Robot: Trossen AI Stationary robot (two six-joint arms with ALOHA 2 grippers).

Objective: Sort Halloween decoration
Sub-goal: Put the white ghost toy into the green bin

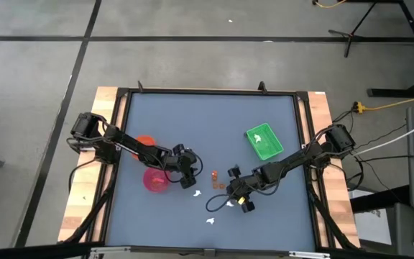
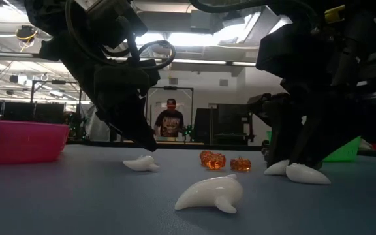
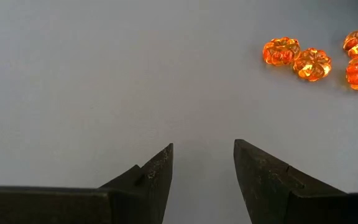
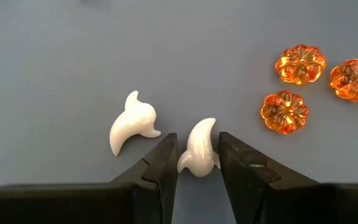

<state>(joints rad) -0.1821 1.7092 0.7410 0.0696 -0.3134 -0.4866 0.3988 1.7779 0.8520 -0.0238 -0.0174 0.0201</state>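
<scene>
Right tool [image 4: 197, 163] low on the counter [image 1: 192, 122], pinching a white ghost [image 4: 201, 149], second ghost [image 4: 131, 124] just beside, orange pumpkins [image 4: 284, 111] near — left tool [image 3: 202, 163] parted, empty, pink bowl [image 1: 155, 180] alongside, green tray [image 1: 264, 142] in the overhead and low views

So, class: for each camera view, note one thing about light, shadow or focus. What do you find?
Low view: bright ceiling lights behind leave both arms as dark silhouettes; the nearest white ghost piece is slightly soft. Left wrist view: the orange pumpkins glow translucent, and the open left pincer is dark. Right wrist view: the right pincer brackets a white ghost, evenly lit. High view: faint shadows only.
</scene>
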